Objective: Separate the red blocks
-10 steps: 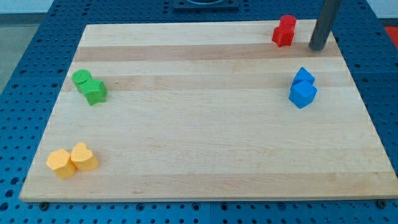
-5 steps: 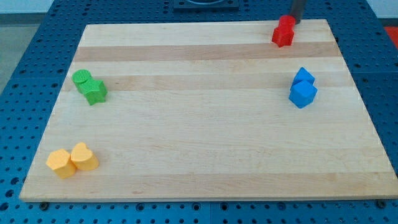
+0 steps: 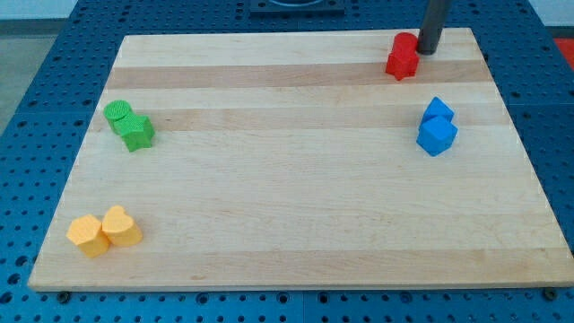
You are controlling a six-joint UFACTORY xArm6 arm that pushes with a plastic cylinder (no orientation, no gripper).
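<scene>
Wooden board (image 3: 296,179) on blue pegboard; my tip (image 3: 427,51) touching red blocks (image 3: 403,56) at view's top right; no fingers on rod.

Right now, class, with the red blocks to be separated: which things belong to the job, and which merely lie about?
Job: red blocks, touching, near the view's top; my tip, just to their right.
Lying about: blue blocks; green blocks; yellow blocks; wooden board.

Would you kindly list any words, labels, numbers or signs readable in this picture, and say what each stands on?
None: no text shows on the wooden board, the red blocks, blue blocks, green blocks, yellow blocks, or my tip, which stands just right of the red pair.
</scene>
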